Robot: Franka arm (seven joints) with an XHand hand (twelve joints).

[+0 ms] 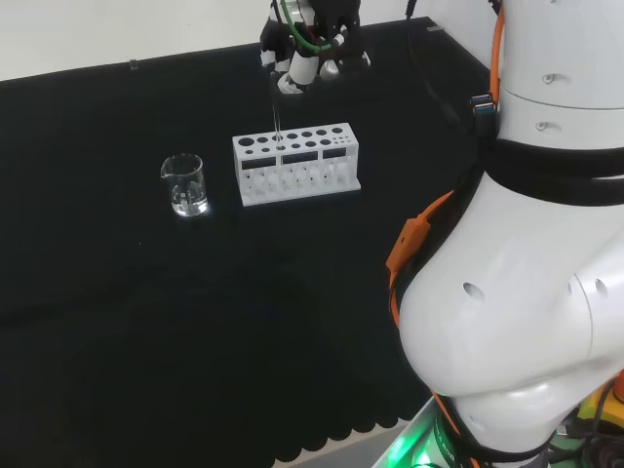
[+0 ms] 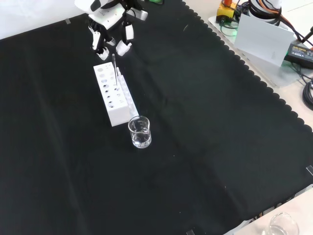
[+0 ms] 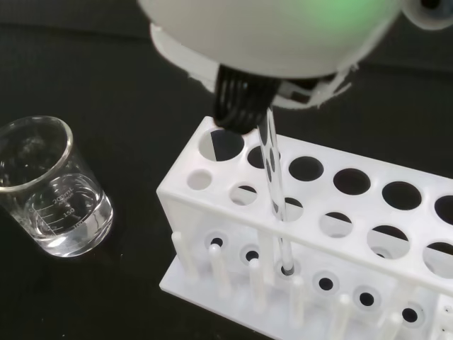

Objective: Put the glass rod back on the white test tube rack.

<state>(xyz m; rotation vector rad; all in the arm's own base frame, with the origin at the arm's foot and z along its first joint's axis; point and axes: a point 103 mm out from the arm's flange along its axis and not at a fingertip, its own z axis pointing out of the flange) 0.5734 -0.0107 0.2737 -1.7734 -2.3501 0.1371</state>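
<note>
The glass rod (image 3: 276, 184), thin, stiff, slippery and breakable, stands through a hole of the white test tube rack (image 1: 297, 164); the hand's (image 1: 307, 44) fingers are open near its top end.

Matt black cloth (image 1: 146, 322) covers the worktop; the rack (image 3: 318, 234) looks smooth white plastic, the beaker (image 3: 49, 188) and rod (image 3: 272, 177) clear, glossy glass.

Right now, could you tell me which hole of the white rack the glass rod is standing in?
The glass rod passes through a front-row hole of the white rack, third from the end nearest the beaker. The other holes stand empty.
</note>
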